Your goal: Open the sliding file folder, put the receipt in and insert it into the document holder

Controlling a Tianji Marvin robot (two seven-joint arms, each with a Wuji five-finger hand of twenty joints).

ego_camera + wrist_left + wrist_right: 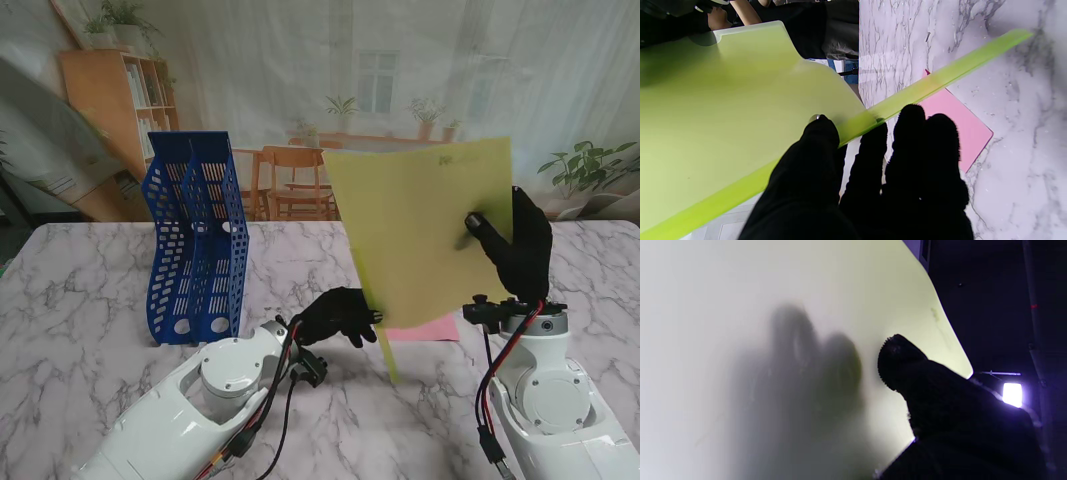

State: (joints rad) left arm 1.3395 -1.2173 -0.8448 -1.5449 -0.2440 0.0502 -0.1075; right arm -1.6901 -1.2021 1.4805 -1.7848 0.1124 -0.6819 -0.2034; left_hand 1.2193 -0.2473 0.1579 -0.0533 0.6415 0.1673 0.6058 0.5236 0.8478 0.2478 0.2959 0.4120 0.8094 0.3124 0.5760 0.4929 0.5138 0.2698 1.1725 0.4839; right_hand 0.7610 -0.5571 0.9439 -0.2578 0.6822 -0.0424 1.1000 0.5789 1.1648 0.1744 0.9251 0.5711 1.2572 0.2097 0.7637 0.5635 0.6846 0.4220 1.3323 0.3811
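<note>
A translucent yellow-green file folder (420, 230) stands upright above the table, right of centre. My right hand (520, 255) is shut on its right edge, thumb in front and fingers behind; in the right wrist view those fingers show as shadows through the folder (740, 306) beside my right hand (940, 400). My left hand (335, 315) is open around the folder's green sliding bar (385, 350) at the lower left edge. The left wrist view shows my left hand (873, 173) with thumb and index on that sliding bar (940, 76). The pink receipt (425, 328) lies flat under the folder, also visible as the receipt (967, 133).
A blue mesh document holder (195, 240) stands upright at the back left of the marble table (80, 300), about a hand's width left of my left hand. Both white forearms rise from the near corners.
</note>
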